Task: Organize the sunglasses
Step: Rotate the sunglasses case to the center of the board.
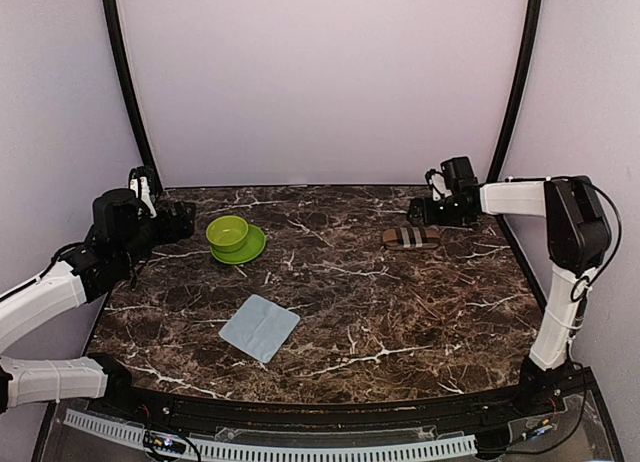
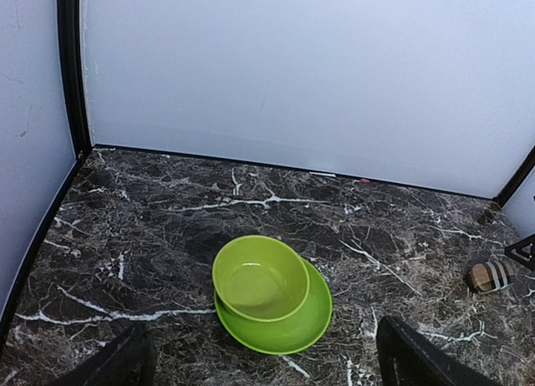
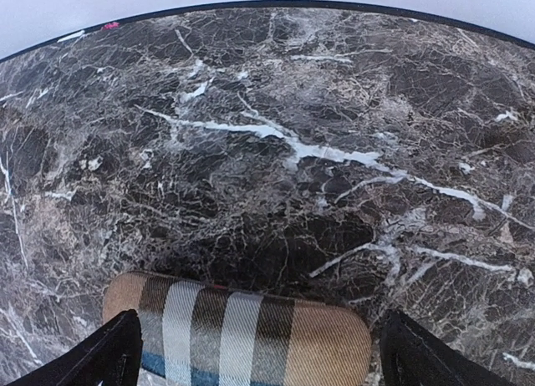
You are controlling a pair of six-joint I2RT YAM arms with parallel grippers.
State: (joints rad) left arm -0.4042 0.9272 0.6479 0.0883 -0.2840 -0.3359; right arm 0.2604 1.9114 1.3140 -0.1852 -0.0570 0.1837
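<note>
Well, the green bowl sits on a green plate on the dark stone table. The striped glasses case lies flat, far to the right of the bowl. The right gripper hangs out there too, close by the case, its fingers spread wide and holding nothing. The left gripper is just left of the bowl, spread wide too. A blue cloth lies in front of the bowl.
</note>
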